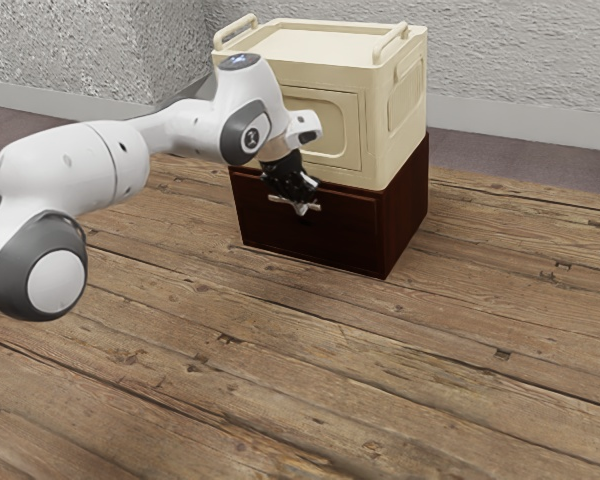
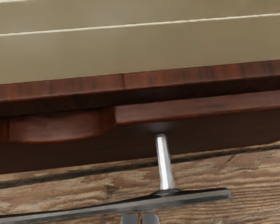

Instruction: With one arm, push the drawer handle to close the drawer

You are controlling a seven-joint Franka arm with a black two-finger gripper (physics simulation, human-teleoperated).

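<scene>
The drawer (image 1: 280, 232) forms the front of the dark red-brown cabinet (image 1: 407, 220), in the far middle of the scene. We cannot confirm full closure: the wrist view shows a dark band between the drawer's top edge and the cabinet's upper edge. The handle (image 2: 196, 197) is a straight bar carried clear of the drawer front on a bright metal post (image 2: 164, 161). A curved recess (image 2: 56, 126) interrupts the drawer's top edge beside the post.

Our claw (image 1: 302, 207) is located at the handle, angled downward. Its fingers (image 2: 150, 218) are drawn together, with a thin gap between them; they are not clamped on the bar. We cannot tell whether they touch it.

A cream box (image 1: 402, 125) sits upright on the cabinet, with a raised rail at each end of its top. Our white arm (image 1: 70, 170) enters from the exterior view's left. The cabinet stands on brown wooden planks (image 1: 300, 350); rough pale walls (image 1: 520, 70) rise on the far side.
</scene>
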